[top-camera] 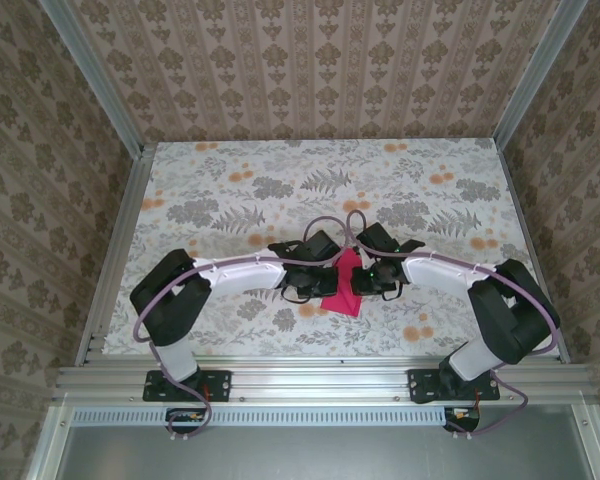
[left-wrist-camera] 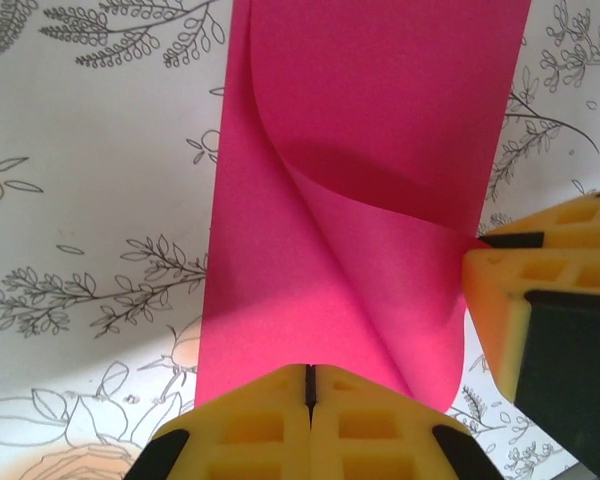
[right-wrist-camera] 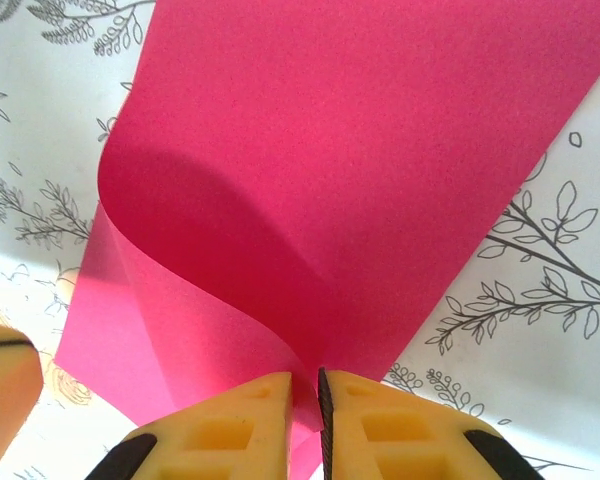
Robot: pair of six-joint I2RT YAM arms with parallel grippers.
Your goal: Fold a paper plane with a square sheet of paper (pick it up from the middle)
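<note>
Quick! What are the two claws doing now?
Left gripper: closed, tips on the paper; a grip cannot be told.
Right gripper: part open, the paper between its fingers.

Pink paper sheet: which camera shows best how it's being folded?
The left wrist view: the pink paper sheet shows its flat part and the flap curling over. The right wrist view shows mainly the curl; the top view, just a small pink patch.
</note>
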